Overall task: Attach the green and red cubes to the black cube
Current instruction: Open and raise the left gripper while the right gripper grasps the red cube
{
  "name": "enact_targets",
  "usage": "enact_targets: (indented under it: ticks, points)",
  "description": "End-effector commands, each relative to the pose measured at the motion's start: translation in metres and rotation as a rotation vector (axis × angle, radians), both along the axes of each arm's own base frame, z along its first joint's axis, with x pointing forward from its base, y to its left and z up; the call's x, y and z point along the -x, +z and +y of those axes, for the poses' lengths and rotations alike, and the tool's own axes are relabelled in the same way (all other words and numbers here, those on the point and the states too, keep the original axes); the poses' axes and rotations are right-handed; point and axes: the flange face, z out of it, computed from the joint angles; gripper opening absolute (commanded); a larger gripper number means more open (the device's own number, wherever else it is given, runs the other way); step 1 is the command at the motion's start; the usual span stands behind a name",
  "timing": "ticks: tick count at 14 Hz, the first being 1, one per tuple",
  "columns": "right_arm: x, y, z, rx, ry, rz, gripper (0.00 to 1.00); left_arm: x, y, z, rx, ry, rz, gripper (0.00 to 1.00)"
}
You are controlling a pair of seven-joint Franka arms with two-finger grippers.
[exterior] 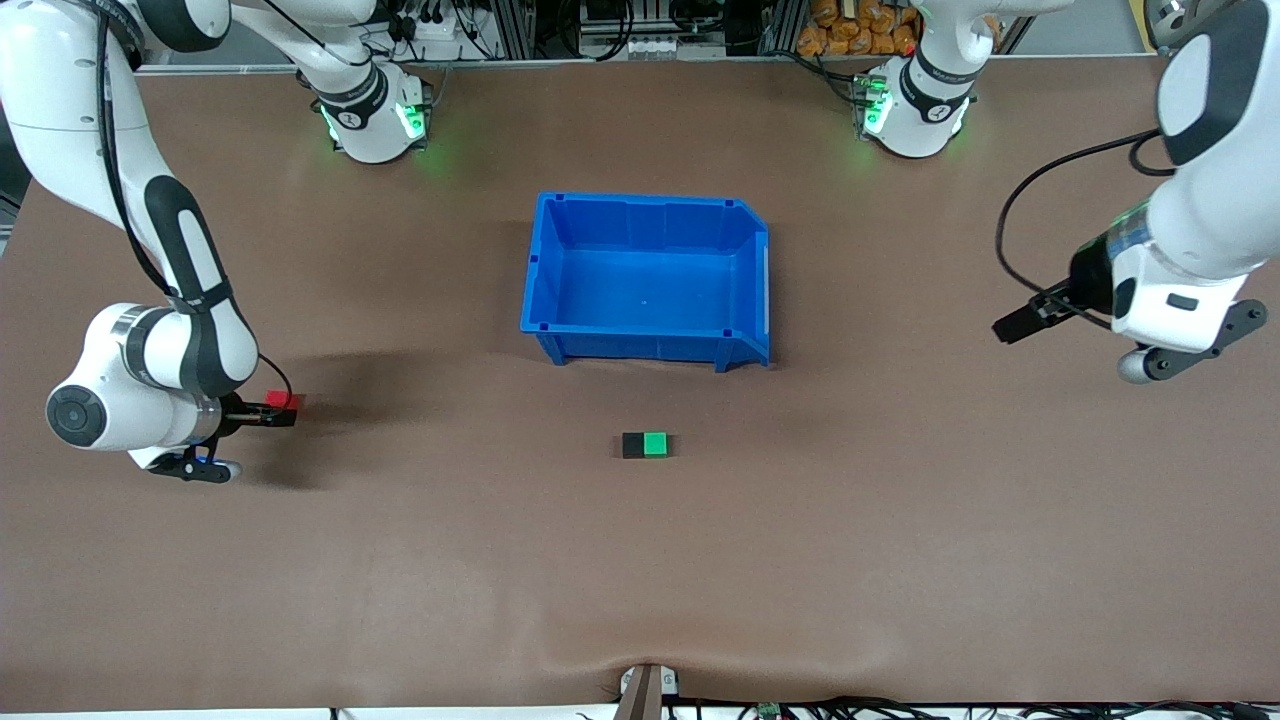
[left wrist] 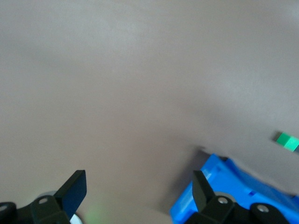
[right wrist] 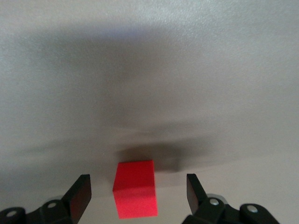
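Note:
The black cube [exterior: 633,445] and the green cube [exterior: 656,444] sit side by side, touching, on the brown table, nearer the front camera than the blue bin. The red cube [exterior: 283,399] lies toward the right arm's end of the table. My right gripper [exterior: 285,414] is low at it. In the right wrist view the red cube [right wrist: 135,195] sits between the open fingers of the right gripper [right wrist: 138,187], with a gap on each side. My left gripper [exterior: 1003,330] hangs open and empty over the left arm's end of the table; the left wrist view shows the left gripper [left wrist: 138,184] with bare table between its fingers.
An empty blue bin [exterior: 650,275] stands mid-table, farther from the front camera than the joined cubes. The left wrist view shows a corner of the blue bin [left wrist: 233,186] and the green cube [left wrist: 287,141]. A clamp [exterior: 648,690] sits at the table's front edge.

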Motion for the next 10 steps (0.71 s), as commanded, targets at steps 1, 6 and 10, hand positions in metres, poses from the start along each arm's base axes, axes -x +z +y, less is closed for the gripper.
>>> enact_targets:
  ticks: [1,6,10]
  points:
    - [-0.001,-0.005,0.001,-0.017,0.006,0.000,0.82,0.015,0.007,0.024,-0.010,-0.153,0.006,1.00]
    - [-0.001,-0.007,0.006,-0.015,-0.001,0.003,0.57,0.027,0.020,0.055,0.001,-0.373,-0.002,1.00]
    - [0.000,-0.009,0.006,-0.016,-0.001,0.009,0.33,0.031,0.031,0.060,0.005,-0.482,-0.017,1.00]
